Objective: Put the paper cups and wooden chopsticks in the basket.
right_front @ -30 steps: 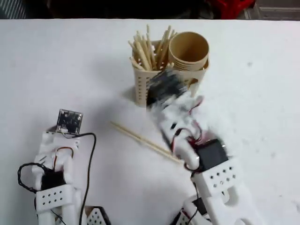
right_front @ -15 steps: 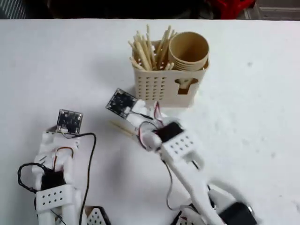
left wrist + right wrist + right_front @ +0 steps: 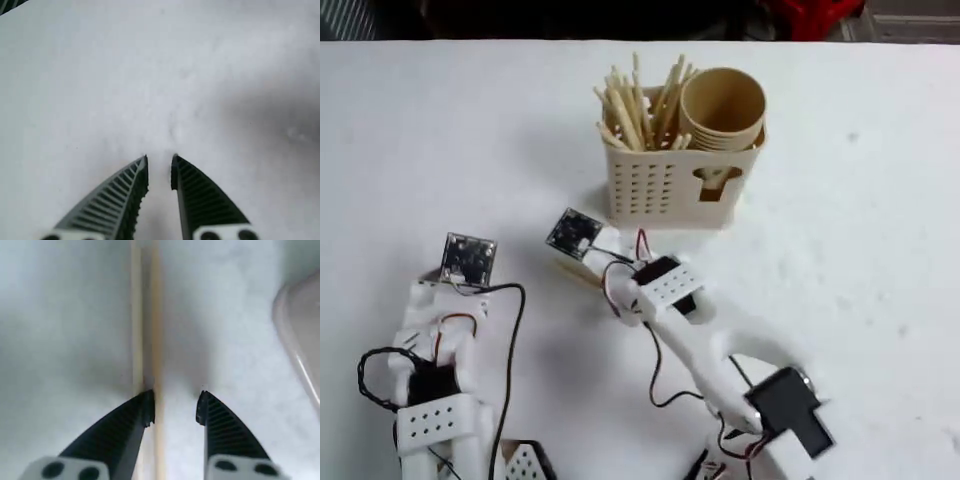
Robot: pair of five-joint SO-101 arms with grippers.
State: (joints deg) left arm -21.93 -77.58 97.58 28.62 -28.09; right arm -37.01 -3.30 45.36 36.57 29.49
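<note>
Right wrist view: right hand point(image 3: 175, 407) has its fingers apart, nothing clamped, low over the worktop point(image 3: 65, 340). The loose chopsticks point(image 3: 136, 315), a pair lying side by side, run straight out ahead of the hand. They line up with one fingertip, not the middle of the gap, and that tip overlaps them. The other tip is over bare worktop. To do this well, I judge the hand should shift sideways until both sticks sit between the fingers, drop flat, and close on both together. If it closes as it stands, it may catch just one stick or push them away.

High view: a short bit of the chopsticks point(image 3: 572, 270) shows left of centre, near the basket point(image 3: 670, 190). The basket already holds paper cups point(image 3: 723, 105) and more sticks.

Left wrist view: left hand point(image 3: 159, 165) has its fingers slightly apart and empty.
</note>
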